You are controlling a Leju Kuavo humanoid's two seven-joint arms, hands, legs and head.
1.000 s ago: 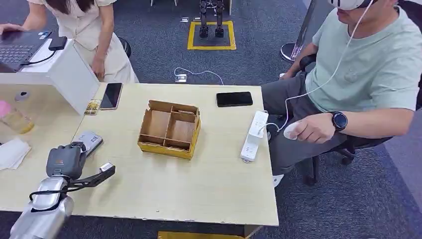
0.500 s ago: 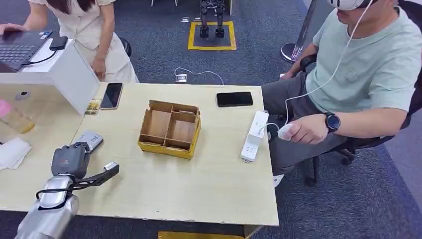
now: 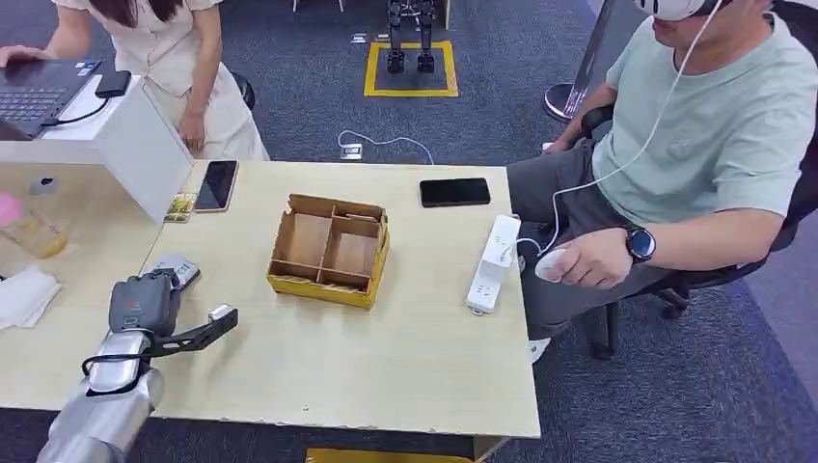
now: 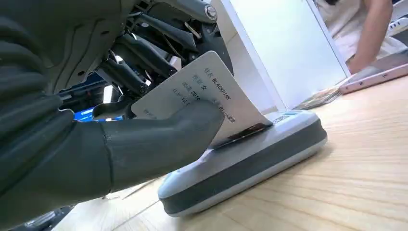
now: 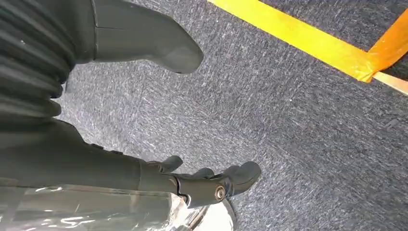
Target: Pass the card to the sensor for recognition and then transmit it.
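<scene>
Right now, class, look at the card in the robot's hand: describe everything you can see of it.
The card is a thin white rectangle with rounded corners and rows of small dark print, partly legible. It looks like stiff plastic. The left hand holds it, the thick grey thumb pressed on its printed face and dark fingers behind. It stands tilted, its lower edge resting on top of the grey and white sensor on the wooden table.

Bright, even indoor light falls across the pale wooden tabletop (image 3: 386, 338), with only soft, faint shadows. In the left wrist view the white partition panel (image 4: 288, 53) glares, and the background is blurred. The grey carpet floor (image 5: 298, 120) looks grainy.
</scene>
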